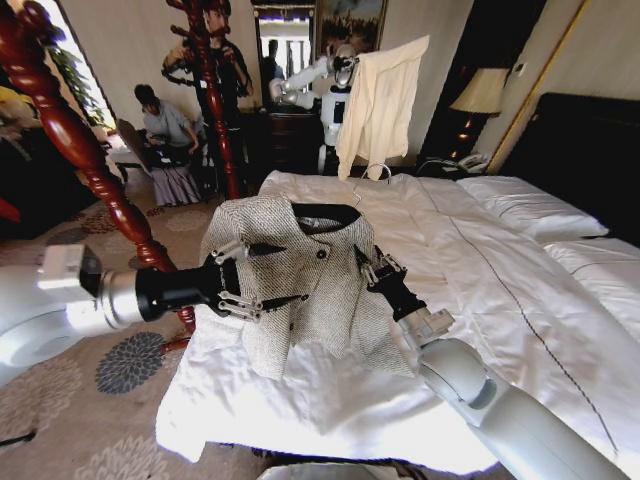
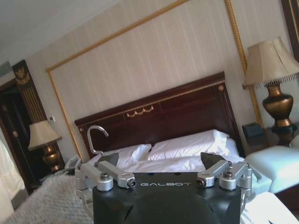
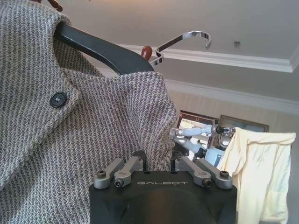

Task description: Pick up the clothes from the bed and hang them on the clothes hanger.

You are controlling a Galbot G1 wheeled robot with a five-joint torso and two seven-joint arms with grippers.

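A: Where's the grey-beige speckled tweed-knit jacket (image 1: 300, 280) now?

B: Held up over the foot corner of the wide white-duvet bed (image 1: 520, 290), already draped on the slim black curved coat hanger (image 1: 328, 214), whose chrome hook (image 3: 184, 41) rises above the jacket's collar.

A: And the 2 grippers?

B: The left gripper (image 1: 268, 275) sits at the jacket's front, fingers spread wide with nothing between them. The right gripper (image 1: 372, 268) is at the jacket's far edge, jaws nearly closed and pinching a fold of tweed.

A: How will the jacket handle?

B: Soft and floppy, I'd judge, moderately heavy for cloth; the coarse knit should grip well. The hanger is the stiff part, so hold near the jacket's shoulders or by the hook, since a pinch of fabric alone may let the jacket slide off the hanger.
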